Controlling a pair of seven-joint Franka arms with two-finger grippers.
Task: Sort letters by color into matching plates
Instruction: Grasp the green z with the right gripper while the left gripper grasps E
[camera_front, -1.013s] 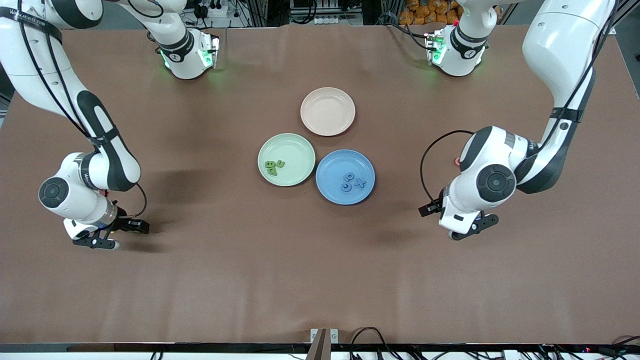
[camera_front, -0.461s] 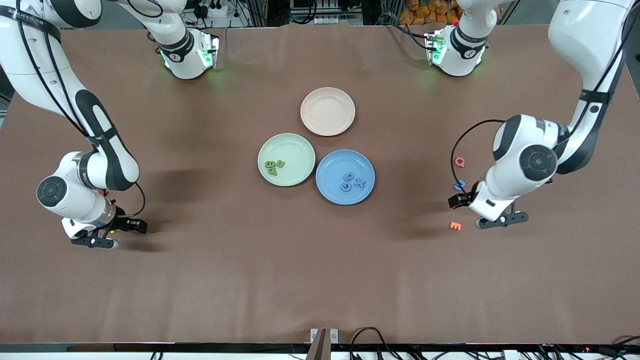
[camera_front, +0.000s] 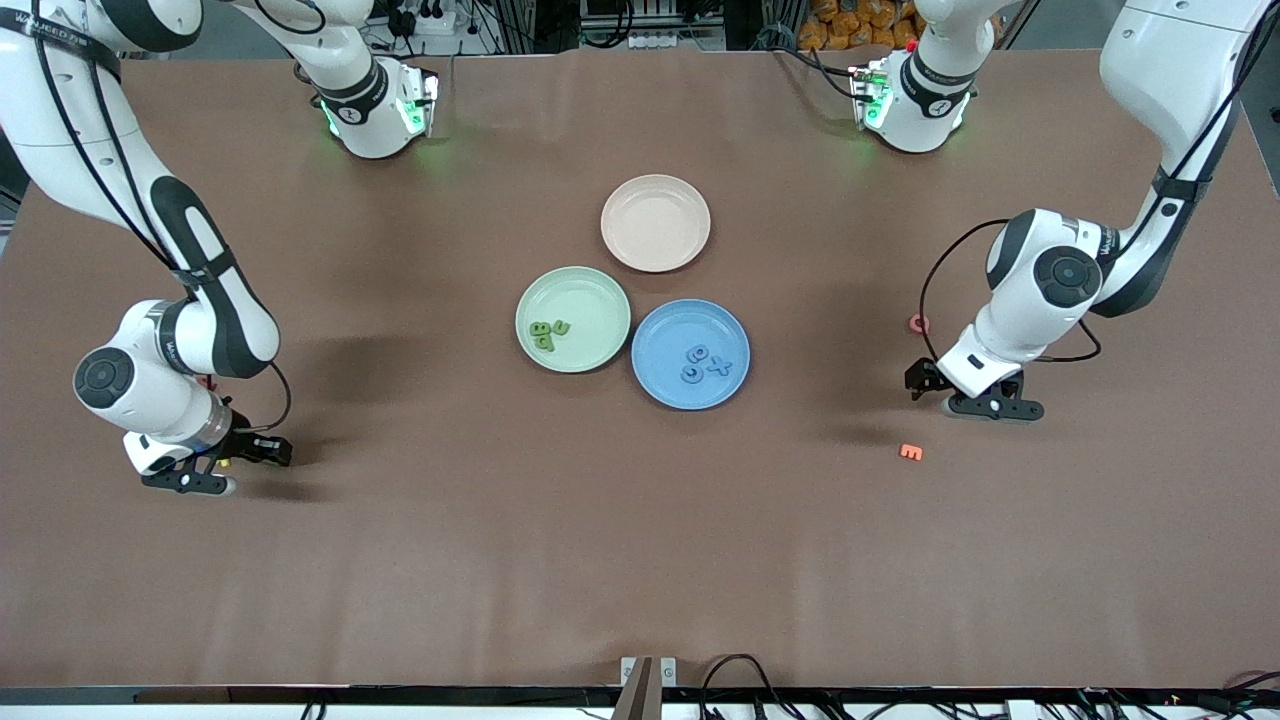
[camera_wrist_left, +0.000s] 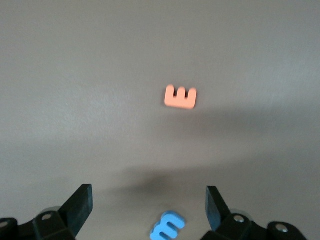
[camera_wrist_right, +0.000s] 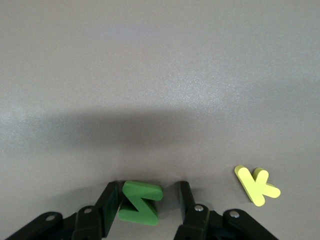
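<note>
The left claw (camera_wrist_left: 148, 212) is low over the brown surface (camera_front: 560, 520) toward the left arm's end, its fingers (camera_wrist_left: 80, 206) spread wide and holding nothing. A blue letter (camera_wrist_left: 167, 227), reading as an M or W, lies flat on the surface between those fingers, touching neither. An orange letter E (camera_front: 910, 452) lies apart from it, nearer the front camera than the claw, and a red letter (camera_front: 917, 323) lies farther from that camera, partly hidden by the arm's cable. The right claw (camera_wrist_right: 147, 205) is low over the surface toward the right arm's end. A dark green letter (camera_wrist_right: 141, 201), shaped like a Z or N, sits between its fingers (camera_wrist_right: 111, 202): one finger appears to touch the letter, while a narrow gap shows at the other, so the claw is nearly closed on the letter but not clamped. A yellow-green letter K (camera_wrist_right: 256, 185) lies just beside that claw on the surface. At mid-surface, the pale mint green plate (camera_front: 590, 295) holds three dark green letters (camera_front: 549, 333) bunched together; their forms cannot be read with certainty. The blue plate (camera_front: 665, 335), touching or almost touching the green one, holds three blue letters (camera_front: 703, 363), one of them an X. The beige-pink plate (camera_front: 655, 222) sits farther from the front camera than both. Lettering printed on the arm links is too small to read.
</note>
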